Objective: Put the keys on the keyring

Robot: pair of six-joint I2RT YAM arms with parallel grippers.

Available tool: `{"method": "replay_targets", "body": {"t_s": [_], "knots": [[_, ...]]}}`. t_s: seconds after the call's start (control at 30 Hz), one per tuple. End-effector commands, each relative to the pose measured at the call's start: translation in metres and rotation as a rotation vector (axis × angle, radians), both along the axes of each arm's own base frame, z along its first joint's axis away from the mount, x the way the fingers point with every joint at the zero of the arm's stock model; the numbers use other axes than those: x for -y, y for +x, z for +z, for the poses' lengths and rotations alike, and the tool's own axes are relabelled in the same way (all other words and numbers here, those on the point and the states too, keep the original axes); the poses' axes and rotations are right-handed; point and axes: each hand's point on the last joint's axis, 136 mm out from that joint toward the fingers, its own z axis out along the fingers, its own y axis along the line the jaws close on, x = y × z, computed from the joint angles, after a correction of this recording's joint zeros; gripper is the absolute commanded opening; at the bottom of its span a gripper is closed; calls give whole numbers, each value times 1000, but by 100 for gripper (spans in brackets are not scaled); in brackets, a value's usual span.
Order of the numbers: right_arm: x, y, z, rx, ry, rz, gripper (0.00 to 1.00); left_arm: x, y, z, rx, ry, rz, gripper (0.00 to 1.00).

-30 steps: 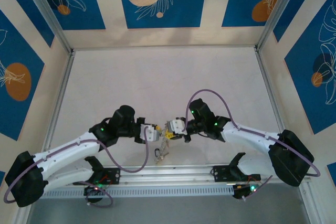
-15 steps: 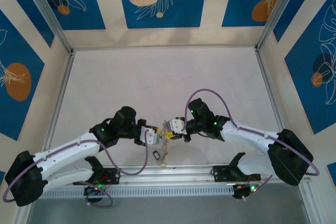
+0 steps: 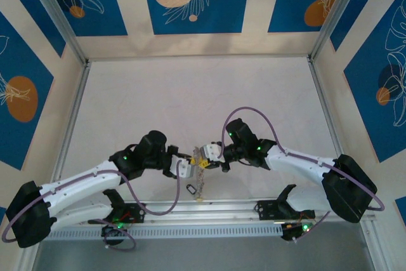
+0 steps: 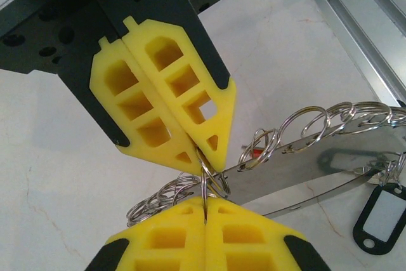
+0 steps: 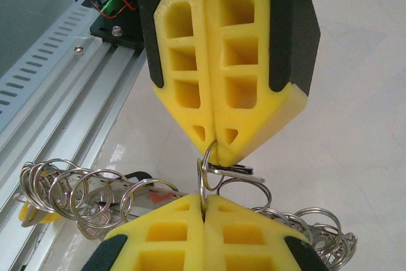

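evidently left claw (image 4: 205, 211) and right claw (image 5: 204, 204) meet tip to tip, both clamped on, seemingly, one thin silvery wire ring (image 4: 207, 179); flat silvery keys (image 4: 292, 172) hang beside.

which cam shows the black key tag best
Left wrist: the black key tag shows close up at lower right, with its black frame and pale window clear. Top external shows the tag as a tiny dark loop.
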Motion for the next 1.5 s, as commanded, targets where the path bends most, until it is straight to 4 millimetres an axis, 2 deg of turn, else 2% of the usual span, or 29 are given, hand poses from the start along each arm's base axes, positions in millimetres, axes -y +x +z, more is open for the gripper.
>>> {"method": "replay_targets", "body": {"t_s": [0.0,0.2,0.77,1.47], "knots": [[-6,3,12,26,25,14,0,6,-4,16,45,-14,-44,0],[-4,4,11,18,21,6,0,6,-6,18,65,-15,-52,0],[1,12,28,-7,94,-19,0,-1,-4,-7,127,166,-87,0],[7,20,43,-16,180,-49,0,4,0,-16,185,148,-48,0]]}}
